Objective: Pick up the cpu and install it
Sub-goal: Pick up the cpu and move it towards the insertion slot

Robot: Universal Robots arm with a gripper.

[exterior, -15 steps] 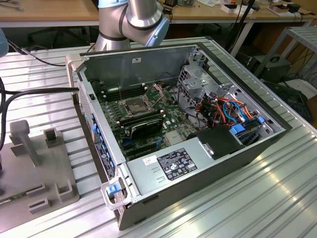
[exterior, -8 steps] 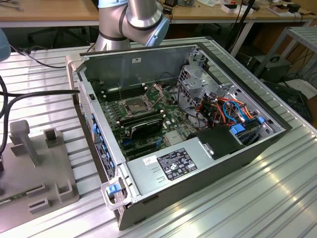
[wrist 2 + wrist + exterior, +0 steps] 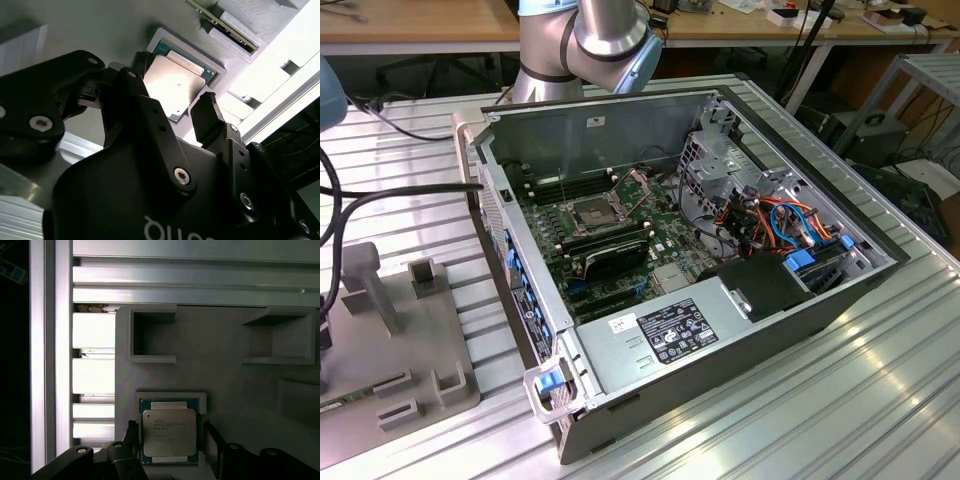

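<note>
The cpu (image 3: 169, 432) is a flat square chip with a silver-grey metal top on a green board. It lies in a shallow square recess of a grey holder block (image 3: 225, 385). In both wrist views my gripper (image 3: 171, 440) stands open just above it, one black finger on each side of the chip with a small gap at each edge. The second wrist view has the cpu (image 3: 175, 85) between the fingertips (image 3: 207, 112) of the gripper (image 3: 174, 90). In the exterior view the black socket (image 3: 592, 212) with its metal frame sits on the motherboard inside the open computer case (image 3: 790, 300).
The grey holder block (image 3: 390, 340) lies at the exterior view's left on a ribbed aluminium table (image 3: 880, 400), with raised pockets (image 3: 150, 335) near the chip. Inside the case are a power supply (image 3: 670, 330), RAM sticks (image 3: 610, 245) and bundled cables (image 3: 770, 220). The arm's base (image 3: 590, 40) stands behind.
</note>
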